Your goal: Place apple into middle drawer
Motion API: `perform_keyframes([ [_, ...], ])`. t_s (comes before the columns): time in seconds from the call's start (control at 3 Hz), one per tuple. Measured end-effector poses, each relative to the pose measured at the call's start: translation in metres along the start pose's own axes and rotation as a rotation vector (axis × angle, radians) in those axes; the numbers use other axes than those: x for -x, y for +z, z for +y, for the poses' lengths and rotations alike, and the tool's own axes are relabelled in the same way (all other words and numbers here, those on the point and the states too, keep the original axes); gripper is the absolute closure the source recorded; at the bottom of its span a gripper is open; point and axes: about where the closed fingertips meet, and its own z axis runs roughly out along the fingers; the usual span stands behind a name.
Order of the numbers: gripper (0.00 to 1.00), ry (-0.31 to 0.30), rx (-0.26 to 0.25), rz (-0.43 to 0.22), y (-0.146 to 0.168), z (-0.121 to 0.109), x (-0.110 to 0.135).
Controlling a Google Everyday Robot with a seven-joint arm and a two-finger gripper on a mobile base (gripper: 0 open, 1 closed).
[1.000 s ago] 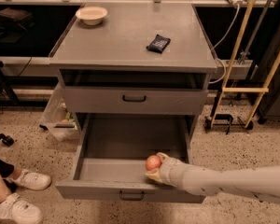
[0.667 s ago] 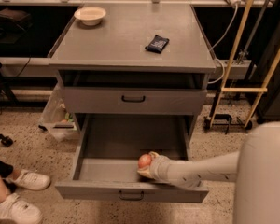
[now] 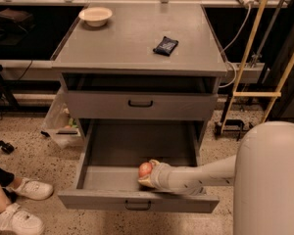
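The apple point(image 3: 145, 168), round and orange-red, is inside the open middle drawer point(image 3: 122, 146), near the tray's front right. My gripper point(image 3: 148, 175) reaches in from the right on a pale arm and is opening around the apple, which is low over or on the drawer floor; I cannot tell if it touches. The drawer is pulled far out, with its front panel and small dark handle point(image 3: 138, 205) nearest the camera.
The closed drawer above shows a flat front point(image 3: 140, 103). On the cabinet top stand a white bowl point(image 3: 95, 16) and a dark blue snack packet point(image 3: 165, 45). A person's white shoes point(image 3: 32, 189) are at the left, a plastic bin point(image 3: 59, 126) beside the cabinet, yellow posts point(image 3: 250, 48) at right.
My gripper has carried the apple a little leftward inside the drawer. My arm's large pale body has come into view at the lower right.
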Motion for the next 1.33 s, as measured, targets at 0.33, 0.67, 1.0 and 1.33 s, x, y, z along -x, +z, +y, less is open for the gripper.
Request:
perform_keyframes([
  [0.33, 0.36, 0.0, 0.0, 0.0, 0.0, 0.0, 0.0],
  [0.67, 0.13, 0.0, 0.0, 0.0, 0.0, 0.0, 0.0],
  [1.0, 0.0, 0.0, 0.0, 0.0, 0.0, 0.0, 0.0001],
  [1.33, 0.0, 0.002, -0.003, -0.001, -0.0035, -0.0008, 0.001],
])
